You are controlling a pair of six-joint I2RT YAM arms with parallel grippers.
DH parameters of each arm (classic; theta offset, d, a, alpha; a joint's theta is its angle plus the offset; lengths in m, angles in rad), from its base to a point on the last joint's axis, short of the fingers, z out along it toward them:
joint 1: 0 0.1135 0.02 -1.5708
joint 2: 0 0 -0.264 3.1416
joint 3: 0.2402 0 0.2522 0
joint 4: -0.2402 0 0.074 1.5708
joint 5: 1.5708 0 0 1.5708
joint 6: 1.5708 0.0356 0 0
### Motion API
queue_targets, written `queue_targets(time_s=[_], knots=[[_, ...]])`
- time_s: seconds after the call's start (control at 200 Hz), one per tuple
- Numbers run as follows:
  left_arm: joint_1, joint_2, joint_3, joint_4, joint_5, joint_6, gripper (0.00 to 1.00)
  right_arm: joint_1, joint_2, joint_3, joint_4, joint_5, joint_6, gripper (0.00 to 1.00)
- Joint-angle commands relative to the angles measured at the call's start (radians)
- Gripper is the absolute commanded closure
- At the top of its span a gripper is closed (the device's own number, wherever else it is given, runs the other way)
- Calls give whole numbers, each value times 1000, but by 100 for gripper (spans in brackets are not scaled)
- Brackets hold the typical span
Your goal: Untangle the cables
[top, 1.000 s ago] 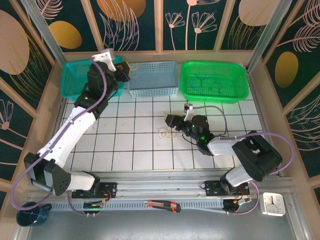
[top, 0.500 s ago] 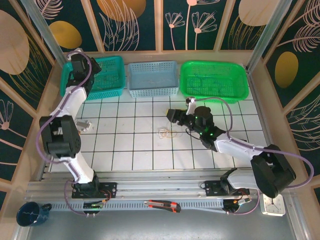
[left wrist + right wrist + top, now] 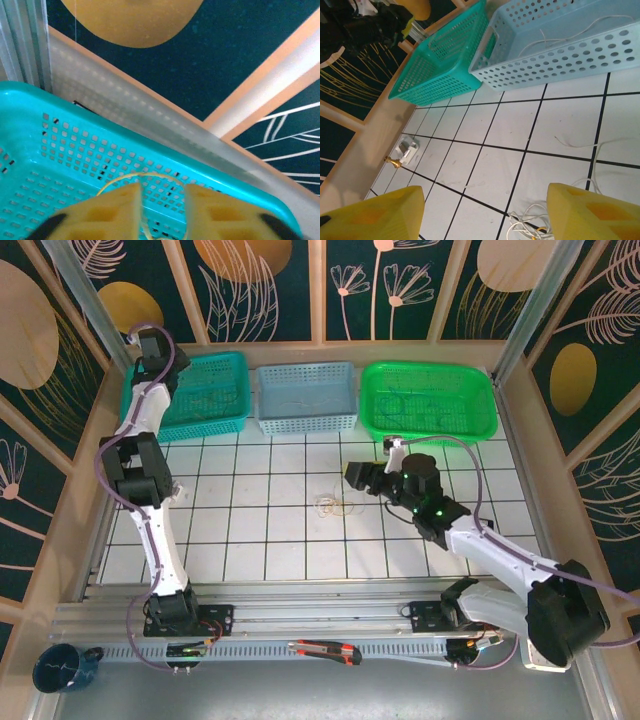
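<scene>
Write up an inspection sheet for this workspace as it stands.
Surface: white tiled table, black grid lines.
Job's things: thin wire bundle on the middle tiles; yellow wire loop at the left fingertips, over the teal basket; whitish wire inside the light blue basket.
Clutter: brass-and-white part by the left edge; blue mug at the near left corner; red-black tool on the front rail.
End effectors: left end effector fingers apart; right end effector wide open near the bundle.
Cables: purple arm cables along both arms.
Surroundings: green basket; leaf-patterned wall panels.

Robot lab test cell: aluminium frame (image 3: 517, 330), leaf-print wall panels (image 3: 390, 290), tiled table (image 3: 250, 530), plastic baskets (image 3: 428, 437).
</scene>
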Motion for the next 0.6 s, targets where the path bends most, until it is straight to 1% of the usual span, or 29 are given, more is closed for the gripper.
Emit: queue_targets(time_s=[0.0,0.03,0.065,0.14,0.255,0.39,0.5,0.591], knots=[[5,25,121,-101,-13,31,46,-16,-29,8,-57,8,-29,35],[5,29,141,-109,-11,29,39,-19,-28,9,-57,5,-28,34],[5,28,159,-114,-6,25,35,-19,-27,8,-56,3,-28,34],[6,16,180,-115,15,17,29,-22,-19,10,-52,-4,-28,34],[5,-29,168,-93,75,5,24,-23,-3,10,-45,-9,-27,34],[0,-84,145,-70,184,-18,20,-23,21,17,-46,-8,-28,34],[-30,-125,141,-89,247,-5,17,-23,53,33,-63,-16,-34,34],[-74,-170,120,-113,281,26,15,-23,81,46,-79,-24,-44,35]])
